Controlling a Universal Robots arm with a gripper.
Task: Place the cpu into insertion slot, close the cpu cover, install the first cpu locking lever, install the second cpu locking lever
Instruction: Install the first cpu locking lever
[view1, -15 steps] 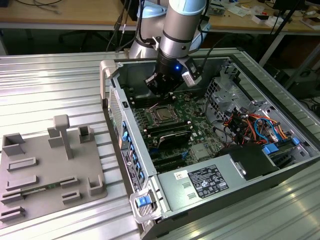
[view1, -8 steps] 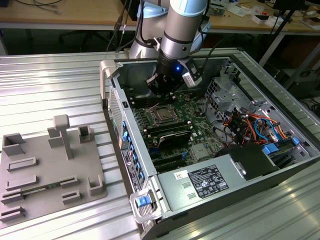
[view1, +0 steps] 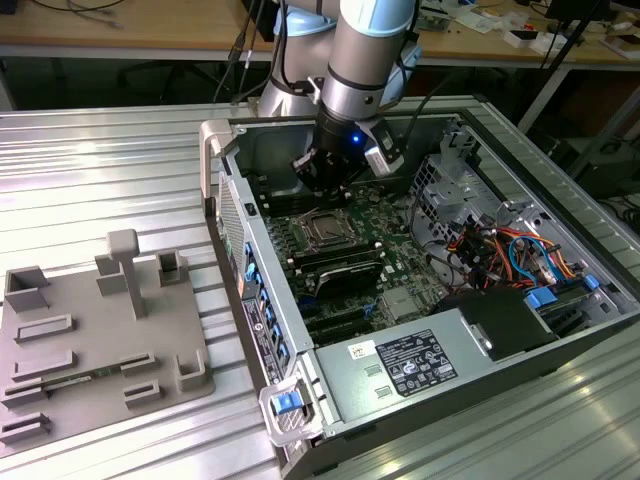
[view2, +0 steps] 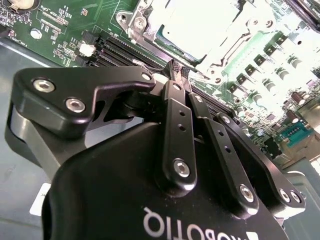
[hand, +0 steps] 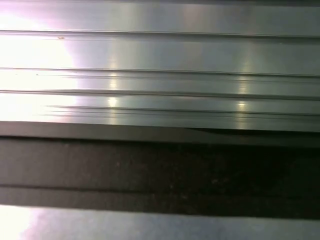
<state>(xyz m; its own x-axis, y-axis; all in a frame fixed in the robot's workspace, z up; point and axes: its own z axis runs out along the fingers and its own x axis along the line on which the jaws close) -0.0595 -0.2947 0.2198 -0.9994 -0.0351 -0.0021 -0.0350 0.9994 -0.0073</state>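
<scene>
In the exterior view my gripper (view1: 320, 188) hangs inside the open computer case, just above the far edge of the insertion slot (view1: 322, 228) on the green motherboard. The second wrist view has the black fingers pressed together, so the gripper (view2: 176, 67) is shut, and I see nothing between the tips. Those tips sit close to the near rim of the socket. The cpu (view2: 200, 22) lies in the socket with its bright silver top showing. The shiny cpu cover (view2: 137, 22) lies flat as a frame around it. I cannot make out the locking levers.
Black memory slots (view1: 345, 265) run beside the socket. A power supply (view1: 420, 360) and a tangle of coloured cables (view1: 500, 250) fill the exterior view's right of the case. A grey fixture plate (view1: 100, 340) lies on the ribbed metal table (hand: 160, 55) outside the case wall (view1: 232, 200).
</scene>
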